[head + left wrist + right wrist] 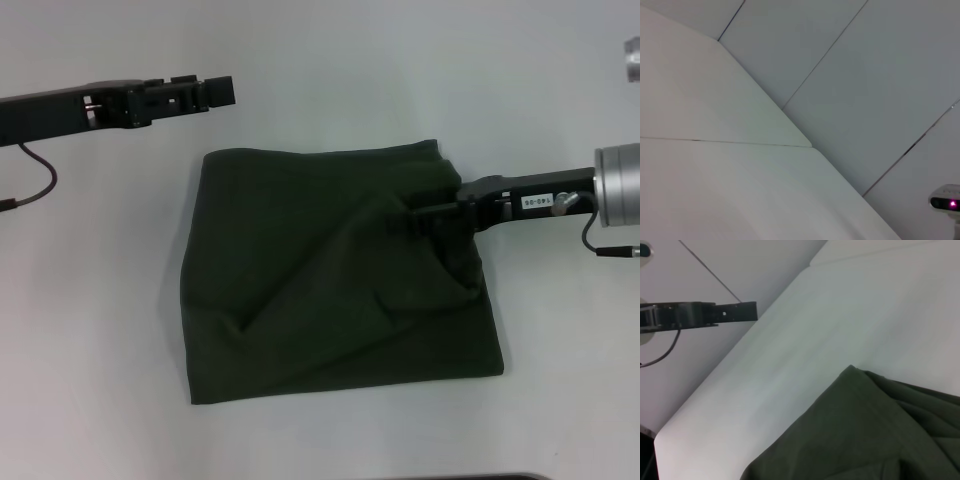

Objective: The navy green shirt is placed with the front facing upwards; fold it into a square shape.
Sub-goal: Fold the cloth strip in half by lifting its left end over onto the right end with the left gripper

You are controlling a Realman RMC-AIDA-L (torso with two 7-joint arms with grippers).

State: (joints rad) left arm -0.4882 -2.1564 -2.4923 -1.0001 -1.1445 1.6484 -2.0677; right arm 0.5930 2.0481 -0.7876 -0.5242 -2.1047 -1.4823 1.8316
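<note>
White table [90, 380]: navy green shirt [330, 280] central, near-square. Right gripper [400, 222] on its right edge, fingers seemingly pinching cloth. Left gripper [222, 91] raised, finger state indeterminate. Final fold; next, release, withdraw.

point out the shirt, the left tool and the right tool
shirt [300, 270], head view, middle of the folded cloth
left tool [215, 92], head view, its tip above the table
right tool [415, 225], head view, fingertips on the shirt
</note>
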